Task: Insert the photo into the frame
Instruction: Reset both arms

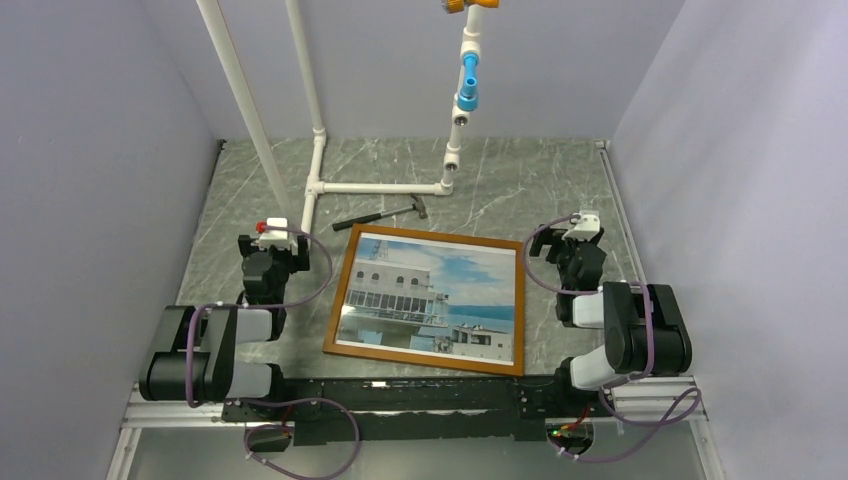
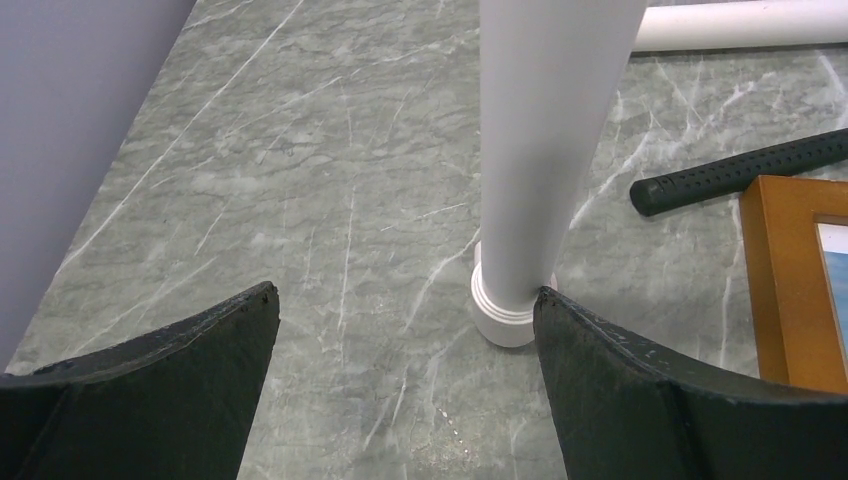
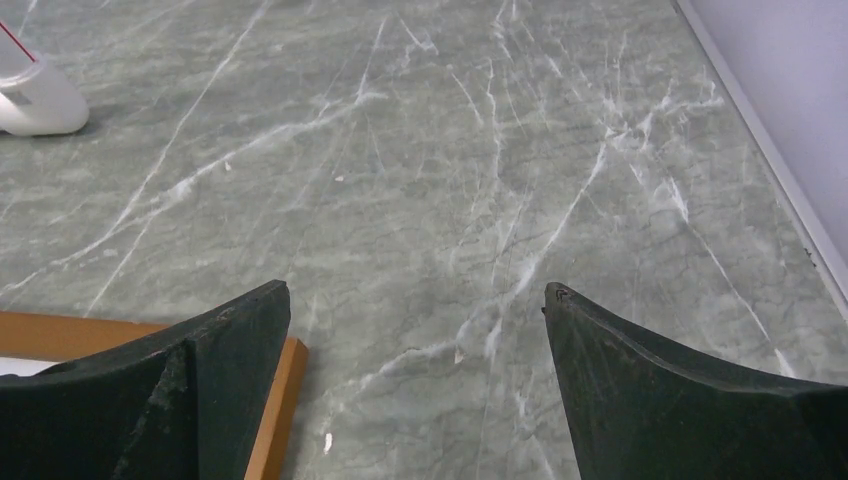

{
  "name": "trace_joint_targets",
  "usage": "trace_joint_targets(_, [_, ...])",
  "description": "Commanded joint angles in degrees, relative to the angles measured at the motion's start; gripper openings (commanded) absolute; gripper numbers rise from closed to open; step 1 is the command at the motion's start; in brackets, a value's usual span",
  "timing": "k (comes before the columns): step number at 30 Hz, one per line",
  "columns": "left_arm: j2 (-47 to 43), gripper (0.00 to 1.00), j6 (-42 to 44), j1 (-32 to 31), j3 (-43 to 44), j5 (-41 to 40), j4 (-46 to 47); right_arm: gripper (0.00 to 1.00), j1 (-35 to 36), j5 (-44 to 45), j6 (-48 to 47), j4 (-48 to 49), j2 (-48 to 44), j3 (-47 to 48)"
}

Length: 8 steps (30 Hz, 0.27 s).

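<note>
**Operator:** Where is the photo lying?

**Me:** I'm seeing the photo (image 1: 430, 295) lying face up inside the rails of the frame (image 1: 420, 357), flat on the table (image 1: 560, 190) between my two arms. From above I cannot tell whether it is dropped fully into the recess or riding on an edge.

**Operator:** And your fingers?

**Me:** My left gripper (image 2: 405, 292) is hanging with its fingers spread wide over bare marble. It is holding nothing, and it is near the foot of a white pipe post (image 2: 545, 150), with the frame's left rail off to its right. My right gripper (image 3: 416, 287) is spread just as wide and is empty too. The frame's far right corner is showing beside its left-hand finger.

**Operator:** So how are you handling this step?

**Me:** I'm judging that the placing looks about done, so I'm treating this as a check. I'm thinking of coming in low from each side with both hands open. I'd be pressing lightly near the print's edges only if a corner is sitting on a rail. The glossy face probably marks easily, so I'm favouring a flat pad touch over a pinch. I'd be pushing down rather than sideways, so the thin frame isn't sliding.

**Operator:** Anything in the way?

**Me:** A hammer (image 1: 385, 213) is lying just behind the frame's far rail, and the post is close to my left hand. I'm planning to swing my left reach inward, away from both.
</note>
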Motion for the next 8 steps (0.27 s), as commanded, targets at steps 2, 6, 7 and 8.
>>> trace_joint_targets(2, [0.11, 0.99, -0.90, 0.48, 2.29, -1.47, 4.14, 1.00, -0.27, 0.53, -0.36, 0.30, 0.21, 1.17])
trace_joint_targets(6, [0.32, 0.99, -0.79, 0.49, 2.46, -1.49, 4.23, 1.00, -0.27, 0.50, -0.38, 0.74, 0.16, 0.92])
trace_joint_targets(7, [0.25, 0.99, -0.89, 0.47, 2.39, -1.48, 4.10, 1.00, -0.27, 0.27, -0.27, 0.71, 0.41, 1.24])
trace_joint_targets(8, [0.20, 0.99, -0.81, 0.47, 2.24, -1.56, 4.24, 1.00, -0.25, 0.40, -0.32, 0.50, 0.21, 1.17])
